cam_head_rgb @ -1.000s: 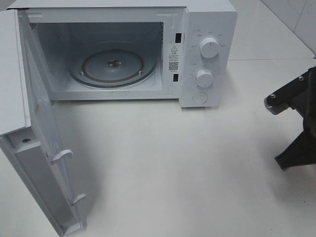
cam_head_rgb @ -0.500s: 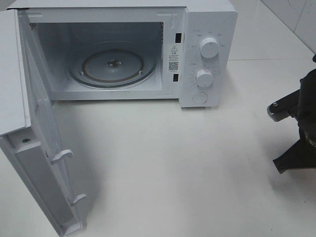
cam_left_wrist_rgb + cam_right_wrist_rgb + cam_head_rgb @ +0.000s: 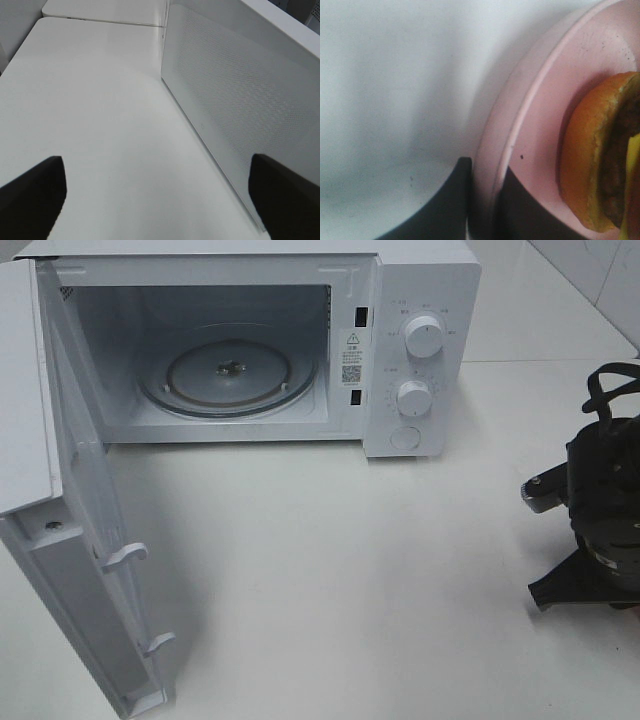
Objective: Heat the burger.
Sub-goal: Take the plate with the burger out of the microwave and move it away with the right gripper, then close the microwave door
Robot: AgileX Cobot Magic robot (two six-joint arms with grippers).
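Right gripper (image 3: 482, 200) pinches the rim of the shallow pink round plate (image 3: 540, 125)
Small golden-brown bun burger (image 3: 600, 160) lies on it; left gripper (image 3: 160, 200) fingers spread wide beside the white microwave door (image 3: 240, 100)

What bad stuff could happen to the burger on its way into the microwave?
1. The right hand pinches only the rim of the pink plate, so the plate may tip or slip out.
2. The burger lies loose on the plate and could slide off.
3. The microwave door stands open, sticking out over the table, and the plate might bump it or the oven's opening on the way to the glass turntable.
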